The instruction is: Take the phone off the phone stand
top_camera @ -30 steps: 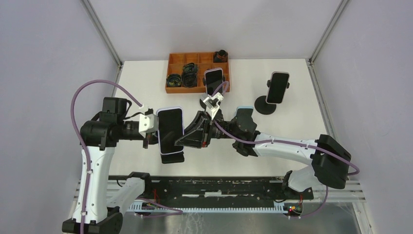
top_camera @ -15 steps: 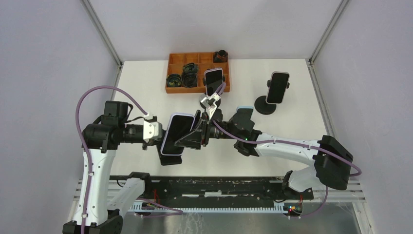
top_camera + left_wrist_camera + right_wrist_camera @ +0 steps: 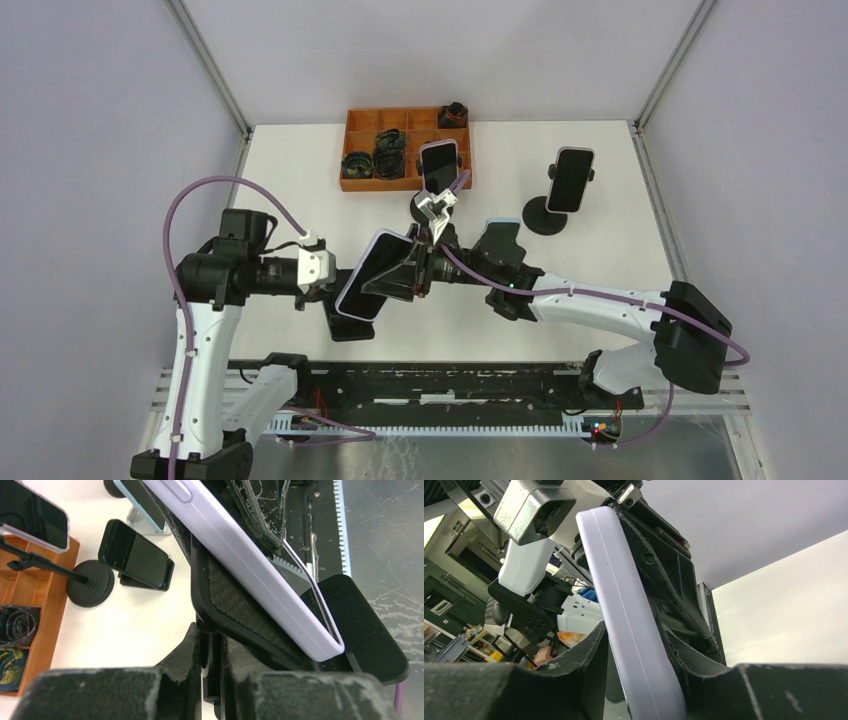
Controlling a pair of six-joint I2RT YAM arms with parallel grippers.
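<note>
Right tool (image 3: 400, 275) clamped on phone (image 3: 372, 275) by its front and back at one long edge; left tool (image 3: 211, 680) pinched shut on phone stand (image 3: 235, 615) at its stem. In the last second phone tipped from upright to slanted, back still against the stand: loosening, probably not free.

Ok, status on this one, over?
Left jaws shut on stand stem. Right jaws shut on phone, tilted against the stand, not yet free. Nothing seen blocking.

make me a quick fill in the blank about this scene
The right pincer is shut on the lilac ___.
The left pincer grips the black ___ under it.
The round-based stand sits to the ___ of the orange tray.
Missing: phone; stand; right.
</note>
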